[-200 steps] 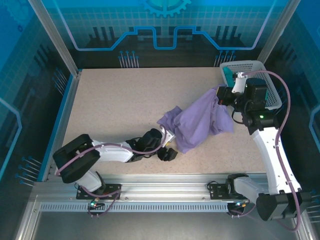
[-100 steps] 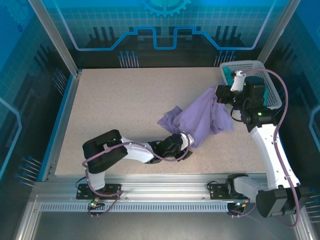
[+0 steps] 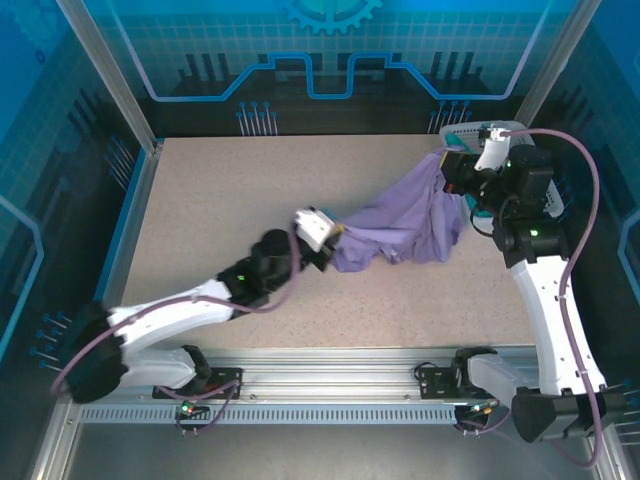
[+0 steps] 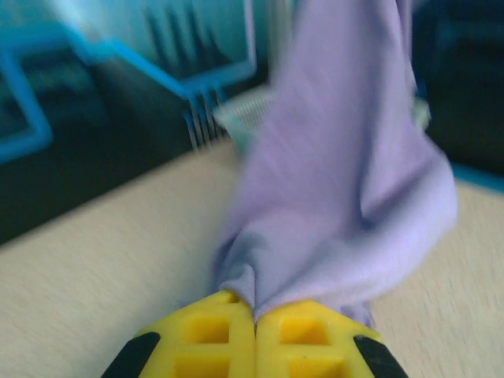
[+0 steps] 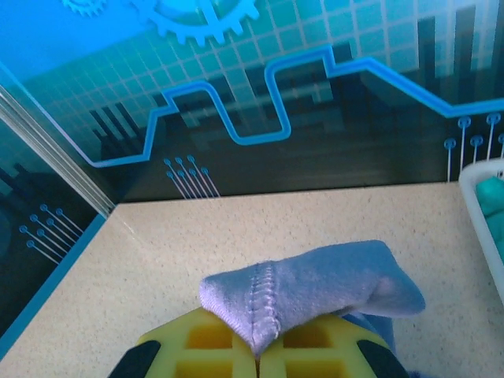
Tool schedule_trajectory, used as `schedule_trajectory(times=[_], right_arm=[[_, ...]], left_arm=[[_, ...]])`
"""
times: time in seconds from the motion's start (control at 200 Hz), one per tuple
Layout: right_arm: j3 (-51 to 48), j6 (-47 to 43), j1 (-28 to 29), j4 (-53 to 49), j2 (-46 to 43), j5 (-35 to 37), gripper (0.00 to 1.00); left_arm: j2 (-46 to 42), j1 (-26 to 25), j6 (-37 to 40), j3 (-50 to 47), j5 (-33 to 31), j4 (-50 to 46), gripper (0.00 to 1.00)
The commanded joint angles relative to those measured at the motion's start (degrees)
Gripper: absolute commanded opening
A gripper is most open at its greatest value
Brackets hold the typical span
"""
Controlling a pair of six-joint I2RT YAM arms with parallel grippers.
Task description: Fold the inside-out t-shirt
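Left end effector (image 4: 254, 318) pinches the lavender t-shirt (image 3: 400, 228) at its left end; right end effector (image 5: 258, 348) pinches its seamed far-right edge.

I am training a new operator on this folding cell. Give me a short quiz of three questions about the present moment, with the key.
1. True or false: the left gripper stands open beside the t-shirt.
2. Which colour is the garment in the basket? A teal, B red, C white.
3. Fill in: the t-shirt is held by ____ grippers, the right gripper pinching a seamed edge.
Key: 1 false, it is shut on the fabric; 2 A; 3 two.
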Motion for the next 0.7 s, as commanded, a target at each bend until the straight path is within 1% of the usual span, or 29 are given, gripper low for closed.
schedule_trajectory(times=[0.0,0.1,0.18,0.295,0.395,0.57,0.695], right_arm=[[3.0,-0.4,-0.7,4.2,-1.4,-1.1,0.00],[4.7,0.1,-0.6,4.2,-1.6,-2.1,0.00],[5.7,-0.1,-0.2,4.1,-2.0,-2.1,0.00],[7.6,-0.9,-0.2,2.7,-2.3,-0.5,0.00],[8.6,-1.3,-0.1,1.9,-2.4,0.4,0.00],[8.3,-0.7,-0.1,-0.1,-2.2,-0.8,0.00],[4.4,-0.5,0.7,-2.1,-3.5,0.2,0.00]], left_arm=[[-6.3,3.6,2.1,2.4,1.5,-7.7,0.00],[-9.8,5.5,4.0,4.7,0.2,-11.6,0.00],[-11.8,6.5,4.1,6.3,-1.5,-12.9,0.00],[-13.7,7.9,2.5,8.5,-3.1,-14.5,0.00],[-14.0,9.4,-0.5,11.2,-5.1,-17.2,0.00],[-14.6,10.0,-6.9,12.3,-3.1,-22.8,0.00],[-16.6,9.9,-13.0,9.3,0.8,-27.8,0.00]])
